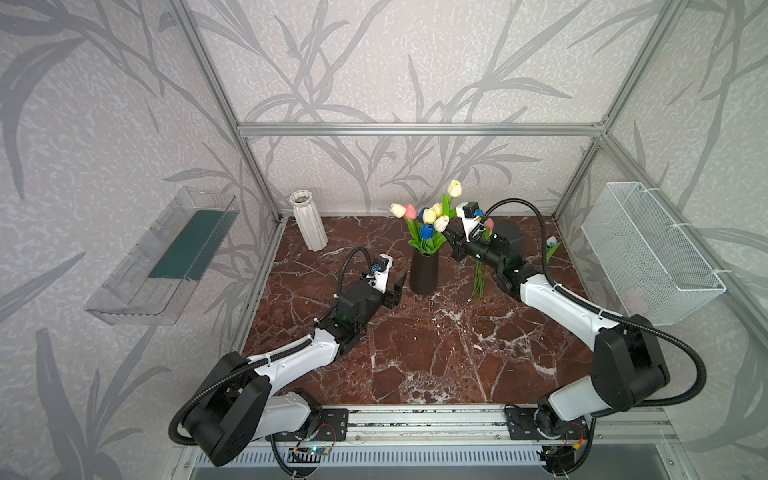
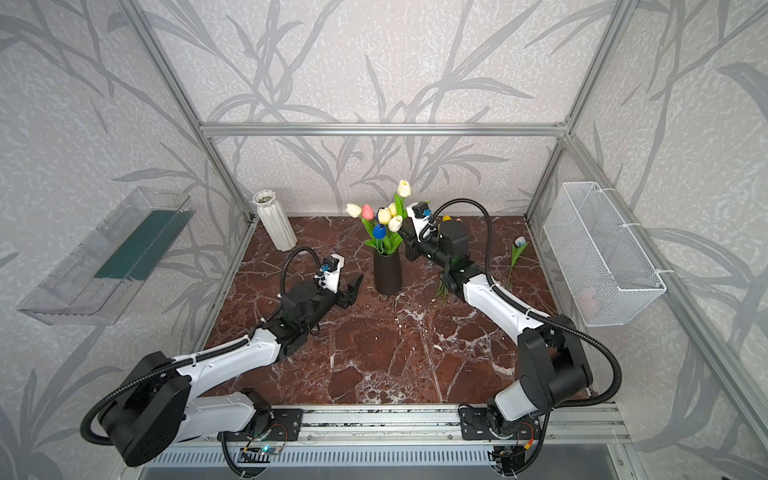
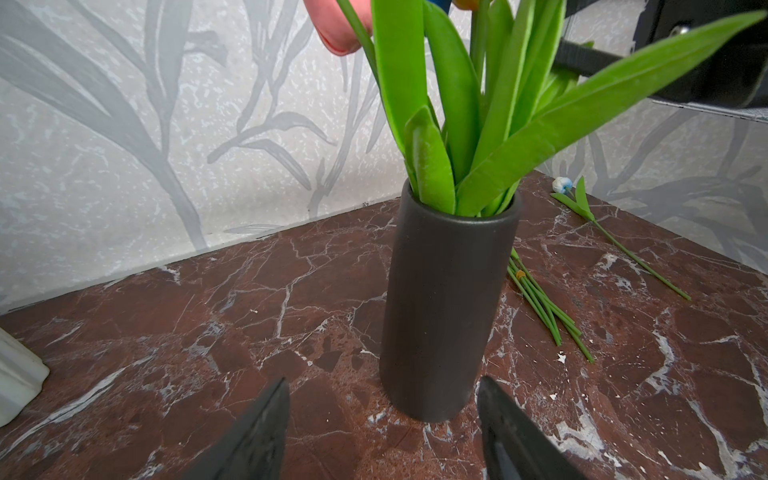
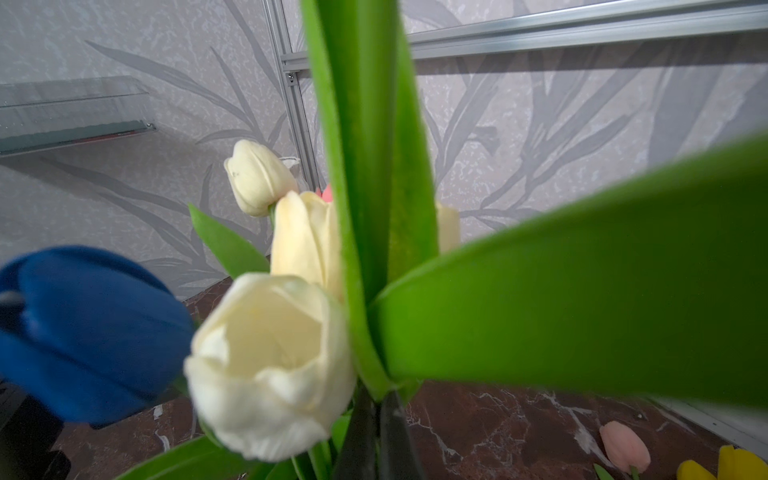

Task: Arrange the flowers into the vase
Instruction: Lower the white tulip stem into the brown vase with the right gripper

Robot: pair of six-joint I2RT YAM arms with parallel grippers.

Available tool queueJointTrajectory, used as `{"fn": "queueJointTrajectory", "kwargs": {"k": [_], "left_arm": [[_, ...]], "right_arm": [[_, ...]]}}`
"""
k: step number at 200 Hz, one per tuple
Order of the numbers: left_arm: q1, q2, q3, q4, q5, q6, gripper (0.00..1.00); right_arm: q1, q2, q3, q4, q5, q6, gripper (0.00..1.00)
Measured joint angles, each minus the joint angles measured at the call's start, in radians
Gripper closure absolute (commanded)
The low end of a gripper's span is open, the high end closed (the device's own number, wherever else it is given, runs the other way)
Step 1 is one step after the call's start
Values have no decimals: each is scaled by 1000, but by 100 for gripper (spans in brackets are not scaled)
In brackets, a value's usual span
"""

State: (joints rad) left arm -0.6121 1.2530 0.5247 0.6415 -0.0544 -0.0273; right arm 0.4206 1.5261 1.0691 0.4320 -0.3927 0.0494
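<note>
Tulips [image 1: 429,216] mostly stand gathered in the black vase [image 1: 424,270] at the centre of both top views, with cream, pink and blue heads fanning above its rim. A bundle of loose stems [image 1: 478,282] lies on the marble tabletop [image 1: 415,353] just right of the vase, partly under the right arm. A lone pale-blue tulip [image 2: 518,241] lies well apart, near the right wall. The right gripper [image 4: 376,419] is closed beside the bouquet, right of centre. At the bottom of its wrist view the dark fingers pinch a green stem just below two broad leaves. This looks to be the tall cream tulip [image 1: 454,188], which rises above the others. The left gripper [image 3: 382,380] stands wide apart and holds nothing, raised above the table just in front of the vase and not touching it. These flowers are probably very light, with thin springy stems, floppy leaves and soft heads that would dent under a squeeze. The bare stem below the leaves seems the best place to take hold, as the right arm does. The vase is tall, narrow and crowded at the mouth, so a stem dragged across the others could tilt it. The open left gripper is well placed to steady it.
</note>
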Motion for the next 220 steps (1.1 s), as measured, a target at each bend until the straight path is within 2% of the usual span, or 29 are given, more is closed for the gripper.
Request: {"fn": "queueJointTrajectory", "kwargs": {"k": [26,45,88,122,164,220], "left_arm": [[0,0,0,2,0,0,28],[0,0,0,2,0,0,28],[0,0,0,2,0,0,28],[0,1,0,2,0,0,28],[0,1,0,3,0,0,28],[0,1,0,3,0,1,28]], "right_arm": [[9,5,0,-27,1,-2,91],[11,5,3,-49,5,-10,73],[11,-2,20,-108,30,-37,65],[11,-13,50,-156,55,-60,55],[11,-47,45,-177,71,-91,49],[7,-156,-92,-159,51,-135,25]]}}
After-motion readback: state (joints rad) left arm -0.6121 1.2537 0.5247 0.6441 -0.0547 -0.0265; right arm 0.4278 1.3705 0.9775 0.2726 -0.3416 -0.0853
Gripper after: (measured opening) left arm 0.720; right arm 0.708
